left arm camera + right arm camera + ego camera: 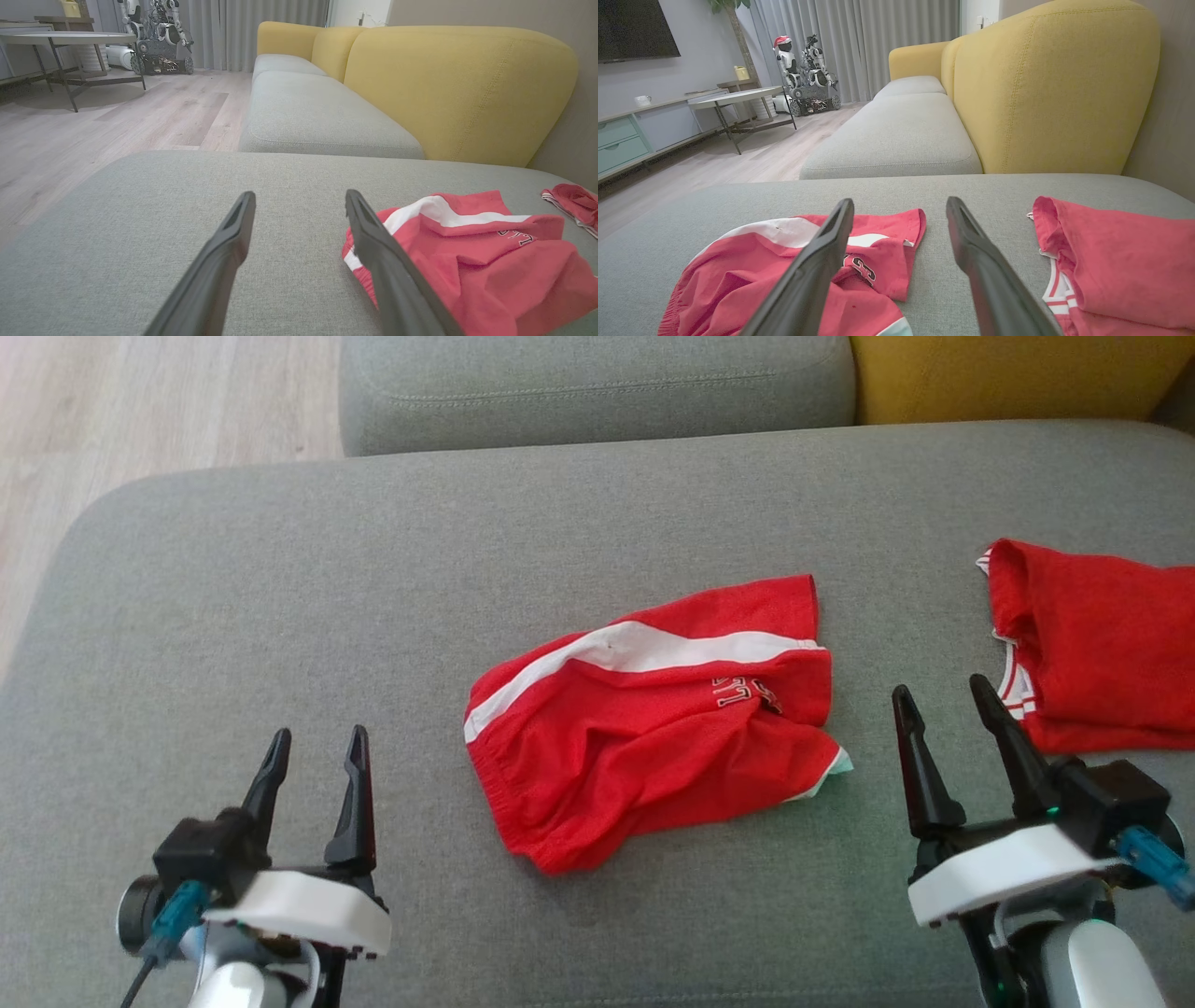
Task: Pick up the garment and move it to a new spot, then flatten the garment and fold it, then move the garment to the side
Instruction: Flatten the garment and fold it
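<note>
Lying crumpled at middle of grey cushion [280, 569], red shorts [653, 728] with white stripe, left gripper [318, 732] spread, empty, near front edge, right gripper [939, 686] spread, empty, just beside folded red top [1102, 644] at right edge

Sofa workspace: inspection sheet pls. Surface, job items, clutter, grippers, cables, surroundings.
Surface: grey sofa cushion, flat, fabric.
Job's things: red shorts with a white stripe, crumpled, mid-cushion, unfolded.
Clutter: second red garment at the right, looks folded, apart from the shorts.
Grippers: left gripper and right gripper both open, holding nothing, one on either side of the shorts, not touching them.
Cables: blue connector at the left wrist and one at the right, clear of the fabric.
Surroundings: yellow backrest, wood floor, table, other robots by the curtains.
</note>
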You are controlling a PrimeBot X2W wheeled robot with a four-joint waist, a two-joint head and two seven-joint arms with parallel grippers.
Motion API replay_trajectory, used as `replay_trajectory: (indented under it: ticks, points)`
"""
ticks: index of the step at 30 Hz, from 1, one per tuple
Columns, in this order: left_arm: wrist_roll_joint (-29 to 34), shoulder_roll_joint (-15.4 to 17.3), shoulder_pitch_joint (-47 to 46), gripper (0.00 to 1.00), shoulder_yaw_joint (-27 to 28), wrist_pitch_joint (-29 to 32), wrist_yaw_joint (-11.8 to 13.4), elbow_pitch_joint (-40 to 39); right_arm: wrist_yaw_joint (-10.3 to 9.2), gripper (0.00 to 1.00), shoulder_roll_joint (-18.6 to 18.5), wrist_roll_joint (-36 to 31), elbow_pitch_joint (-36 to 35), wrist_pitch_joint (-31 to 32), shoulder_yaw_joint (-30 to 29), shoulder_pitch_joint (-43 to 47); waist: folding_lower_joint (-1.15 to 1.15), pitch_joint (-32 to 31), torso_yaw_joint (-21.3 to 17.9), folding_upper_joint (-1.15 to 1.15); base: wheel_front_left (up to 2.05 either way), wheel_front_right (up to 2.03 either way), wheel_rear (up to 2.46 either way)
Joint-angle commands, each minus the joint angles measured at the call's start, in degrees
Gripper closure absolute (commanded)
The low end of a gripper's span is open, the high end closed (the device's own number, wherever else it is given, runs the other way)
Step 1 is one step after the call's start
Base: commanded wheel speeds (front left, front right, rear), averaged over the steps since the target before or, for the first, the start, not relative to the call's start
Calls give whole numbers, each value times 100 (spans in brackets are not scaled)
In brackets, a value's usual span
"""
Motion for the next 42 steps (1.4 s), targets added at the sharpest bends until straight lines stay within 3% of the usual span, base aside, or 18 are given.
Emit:
replay_trajectory:
  ticks: [1,12,16,24,31,32,34,42]
  points:
    - [-42,130,-192,0,171,5,5,-209,-5,0,-21,-3,-239,-1,101,-145,0,-2,6,0,0,0,0]
    - [-160,79,-431,0,57,73,-132,-113,-5,0,-20,69,-266,12,95,-176,0,100,35,0,0,0,0]
    - [-305,-16,-1016,0,-104,277,-435,299,-5,0,-20,90,-286,17,130,-266,0,265,24,0,0,0,0]
    - [-883,-396,-2017,0,-322,940,-1054,1896,-5,0,-20,187,-203,-20,239,-419,0,555,-118,0,0,0,0]
    - [-1120,-549,-2415,0,-443,1093,-1351,2908,-5,0,-20,283,-108,-63,255,-472,0,688,-216,0,0,0,0]
    - [-1149,-559,-2454,23,-454,1100,-1380,3007,-5,0,-20,295,-101,-71,255,-482,0,706,-224,0,0,0,0]
    - [-1212,-573,-2536,100,-476,1093,-1444,3171,-5,0,-20,307,-91,-85,255,-497,0,740,-233,0,0,0,0]
    - [-1189,-552,-2785,100,-601,747,-1549,3513,-5,0,-20,331,27,-116,70,-583,0,797,-215,0,0,0,0]
